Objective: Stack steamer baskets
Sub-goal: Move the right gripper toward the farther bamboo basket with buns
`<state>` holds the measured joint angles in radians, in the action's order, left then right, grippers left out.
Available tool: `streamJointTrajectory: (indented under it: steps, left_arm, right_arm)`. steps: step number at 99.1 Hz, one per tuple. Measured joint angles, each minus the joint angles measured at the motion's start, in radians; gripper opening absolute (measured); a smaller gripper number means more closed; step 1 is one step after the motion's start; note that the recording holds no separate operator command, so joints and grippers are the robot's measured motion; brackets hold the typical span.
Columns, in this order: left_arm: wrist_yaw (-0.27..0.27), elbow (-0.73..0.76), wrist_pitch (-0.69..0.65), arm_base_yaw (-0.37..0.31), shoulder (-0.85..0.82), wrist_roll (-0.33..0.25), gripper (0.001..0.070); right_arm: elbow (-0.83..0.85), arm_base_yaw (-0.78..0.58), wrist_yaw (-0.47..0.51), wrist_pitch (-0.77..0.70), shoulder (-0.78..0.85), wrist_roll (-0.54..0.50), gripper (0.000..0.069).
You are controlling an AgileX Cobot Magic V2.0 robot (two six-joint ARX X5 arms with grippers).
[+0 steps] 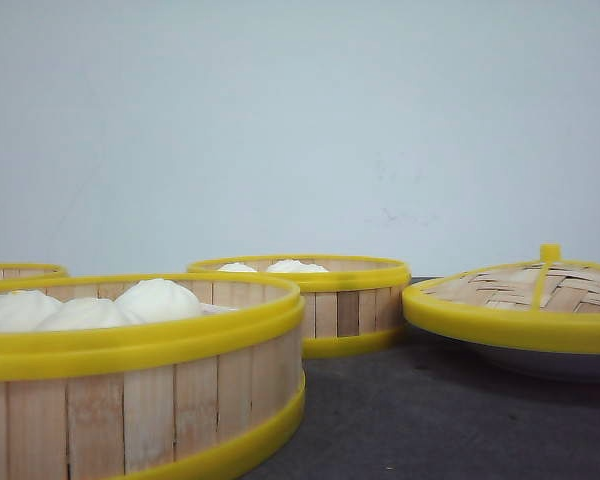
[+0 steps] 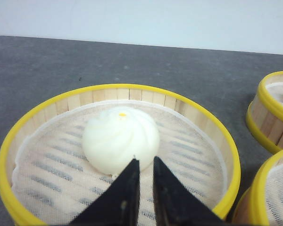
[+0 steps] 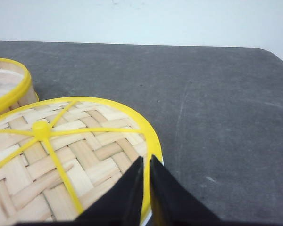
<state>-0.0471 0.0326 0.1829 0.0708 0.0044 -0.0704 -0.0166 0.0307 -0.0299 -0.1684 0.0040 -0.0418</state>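
Three steamer baskets show in the front view: a large near one with white buns, one in the middle, and a rim at the far left. Neither gripper appears there. In the left wrist view my left gripper hangs over a basket lined with white mesh. It is shut with only a narrow slit between its fingers, empty, tips just short of a single bun. My right gripper is shut and empty above the yellow rim of the woven lid.
The domed lid rests on a white plate at the right. Two more baskets sit close beside the left arm's basket. Another basket lies past the lid. Dark grey tabletop stretches toward a pale wall.
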Motion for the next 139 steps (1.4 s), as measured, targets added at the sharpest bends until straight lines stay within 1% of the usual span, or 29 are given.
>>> streamJointTrajectory:
  steps: [59,69,78,83,91,101,106,111,121,127,132,139]
  left_arm:
    - [0.000,0.000,0.000,0.000,0.000,0.000,0.0025]
    - [0.000,0.000,0.000,0.000,0.000,-0.002,0.0025]
    - [0.000,0.000,-0.003,0.000,0.000,-0.035,0.0024]
    - [0.003,0.001,-0.008,0.000,0.000,-0.066,0.0024]
    - [0.024,0.017,0.005,0.000,0.000,-0.119,0.0024]
    - [0.027,0.103,0.035,0.002,0.008,-0.187,0.0024]
    - [0.027,0.168,0.043,0.002,0.018,-0.207,0.0024]
    - [0.027,0.240,0.061,0.002,0.037,-0.215,0.0024]
    - [0.027,0.377,0.138,0.002,0.116,-0.213,0.0024]
    - [0.032,0.450,0.199,0.002,0.182,-0.201,0.0024]
    - [0.044,0.519,0.257,0.002,0.248,-0.179,0.0024]
    - [0.047,0.606,0.323,0.002,0.332,-0.145,0.0024]
  right_arm:
    - [0.000,0.000,0.000,-0.004,0.000,-0.001,0.0016]
    - [0.000,0.000,0.000,-0.005,0.000,-0.017,0.0016]
    - [0.000,0.000,-0.001,0.002,0.000,-0.065,0.0016]
    - [0.000,0.000,-0.011,0.016,0.000,-0.103,0.0016]
    - [-0.016,0.000,-0.050,0.020,0.000,-0.172,0.0012]
    - [-0.090,0.000,-0.096,0.018,0.007,-0.240,0.0010]
    - [-0.144,0.000,-0.102,0.015,0.018,-0.261,0.0010]
    - [-0.210,0.000,-0.102,0.000,0.040,-0.277,0.0010]
    - [-0.333,0.000,-0.103,-0.073,0.121,-0.283,0.0010]
    - [-0.407,0.000,-0.103,-0.131,0.186,-0.278,0.0010]
    - [-0.471,0.000,-0.103,-0.186,0.245,-0.266,0.0010]
    - [-0.563,0.000,-0.103,-0.263,0.331,-0.233,0.0010]
